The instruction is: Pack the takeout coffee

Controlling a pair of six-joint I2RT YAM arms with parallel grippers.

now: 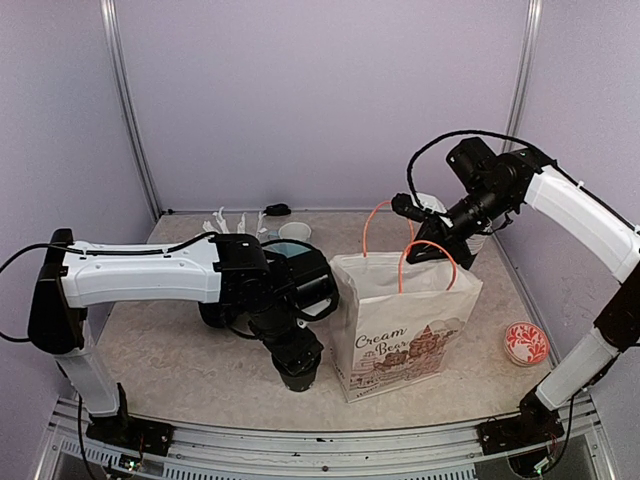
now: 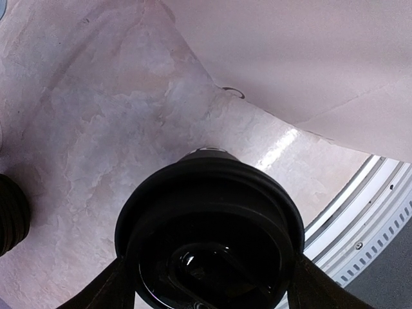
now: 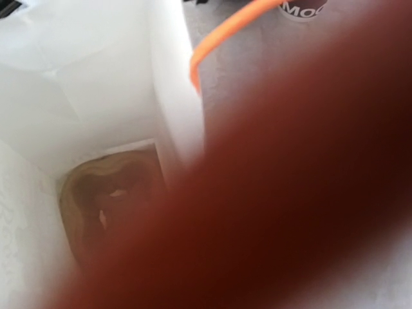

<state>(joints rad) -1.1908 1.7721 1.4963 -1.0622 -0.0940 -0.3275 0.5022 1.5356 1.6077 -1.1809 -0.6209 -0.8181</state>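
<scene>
My left gripper (image 1: 297,362) is closing on a black takeout cup (image 1: 300,382) with its black lid on, just left of the white paper bag (image 1: 405,335). In the left wrist view the lidded cup (image 2: 209,232) fills the space between my fingers (image 2: 106,290). My right gripper (image 1: 432,247) is over the bag's open top, shut on an orange handle (image 1: 430,245). In the right wrist view a blurred red-brown shape covers most of the frame. White lettering on a dark cup (image 3: 302,8) shows at the top edge.
The bag's white inside (image 3: 96,84) has a brown object (image 3: 109,199) at its bottom. Behind my left arm stand a light blue mug (image 1: 285,250), a white cup (image 1: 295,232), white sticks (image 1: 225,222) and a black lid (image 1: 278,210). A red-and-white round container (image 1: 526,343) lies right of the bag.
</scene>
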